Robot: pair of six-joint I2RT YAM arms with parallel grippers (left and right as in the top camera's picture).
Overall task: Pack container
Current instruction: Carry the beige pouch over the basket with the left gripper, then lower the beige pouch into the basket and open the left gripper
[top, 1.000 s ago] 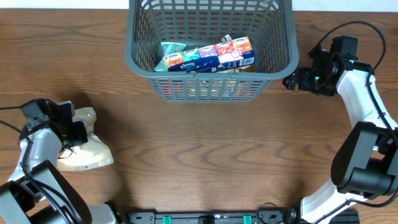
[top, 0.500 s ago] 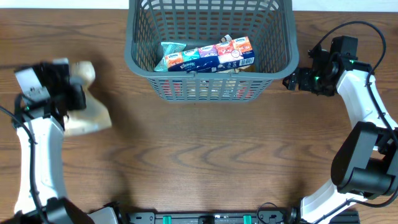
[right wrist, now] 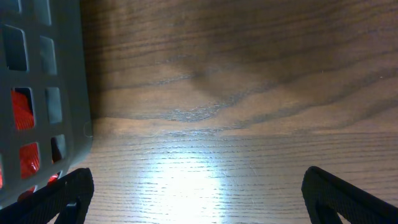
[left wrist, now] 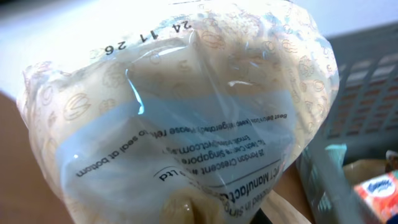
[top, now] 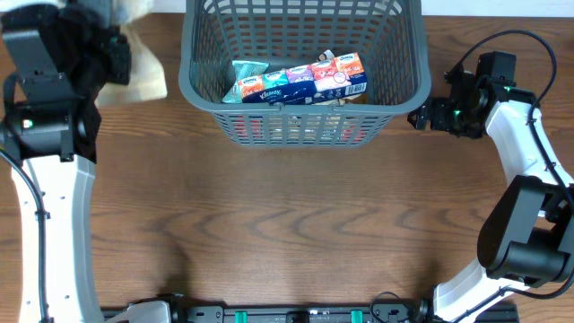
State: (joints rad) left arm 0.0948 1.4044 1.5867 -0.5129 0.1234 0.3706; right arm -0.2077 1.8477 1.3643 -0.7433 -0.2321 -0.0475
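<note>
The container stands at the far middle of the table, with a pack of Kleenex tissues lying on its floor. The pale bag hangs just left of its rim, clamped in the left gripper. We carry the bag over the rim, clear of the lattice, before releasing it. The right gripper is spread wide and empty beside the right wall.

Wooden table, grey container on it
</note>
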